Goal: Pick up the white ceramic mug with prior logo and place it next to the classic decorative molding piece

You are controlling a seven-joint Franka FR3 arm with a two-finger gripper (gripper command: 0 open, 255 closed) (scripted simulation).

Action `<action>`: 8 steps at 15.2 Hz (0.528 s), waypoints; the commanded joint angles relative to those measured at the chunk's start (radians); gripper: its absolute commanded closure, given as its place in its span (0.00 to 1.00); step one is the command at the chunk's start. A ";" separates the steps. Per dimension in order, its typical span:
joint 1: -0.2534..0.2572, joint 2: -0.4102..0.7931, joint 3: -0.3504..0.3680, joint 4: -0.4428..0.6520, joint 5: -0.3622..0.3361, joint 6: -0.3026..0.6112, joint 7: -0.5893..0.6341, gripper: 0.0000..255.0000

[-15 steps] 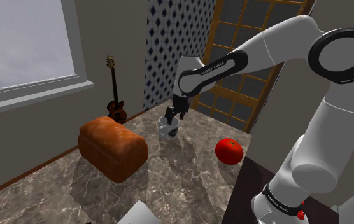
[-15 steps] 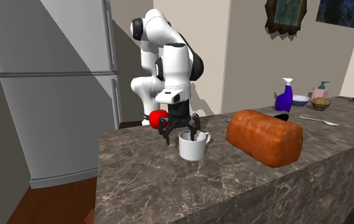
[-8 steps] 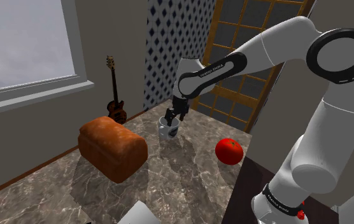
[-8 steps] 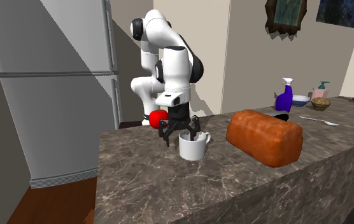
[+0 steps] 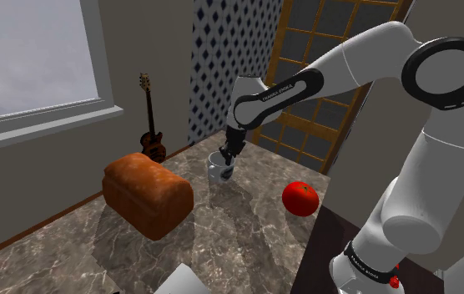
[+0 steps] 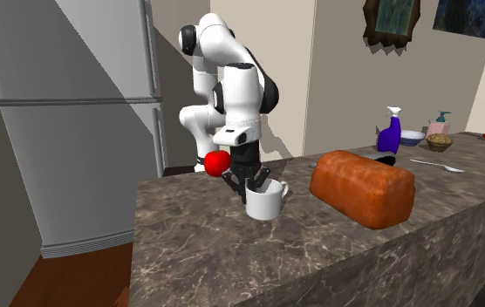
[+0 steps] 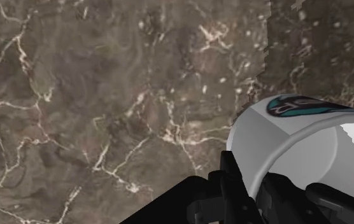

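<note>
A white mug [image 5: 219, 171] with a teal logo [image 7: 295, 105] stands on the dark marble counter [image 5: 222, 234], between a bread loaf and a tomato. My black gripper [image 5: 229, 155] comes down onto it from above and is shut on the mug's rim. In the second exterior view the gripper [image 6: 252, 181] sits on the side of the mug [image 6: 265, 203] nearer the arm. The wrist view has one finger [image 7: 234, 186] outside the mug's wall [image 7: 297, 143] and the other inside it. A white flat piece [image 5: 184, 282] shows at the counter's near edge.
A brown bread loaf [image 5: 148, 194] lies to the shoulder view's left of the mug, and a red tomato [image 5: 300, 199] to its right. A guitar [image 5: 151, 142] leans in the corner. A blue spray bottle [image 6: 391, 131], bowls and a spoon [image 6: 437, 164] stand beyond the loaf [image 6: 363, 187]; a fridge [image 6: 75, 122] is beside the counter.
The fingers stood apart around the mug's rim and have now closed on it. The arm has sunk slightly; the mug stays on the counter.
</note>
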 commanded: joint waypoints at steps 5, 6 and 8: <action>0.000 -0.008 0.000 0.004 0.000 -0.013 0.000 1.00; 0.000 -0.016 0.000 0.009 0.000 -0.026 0.001 1.00; 0.000 -0.031 0.000 0.019 -0.001 -0.051 0.002 1.00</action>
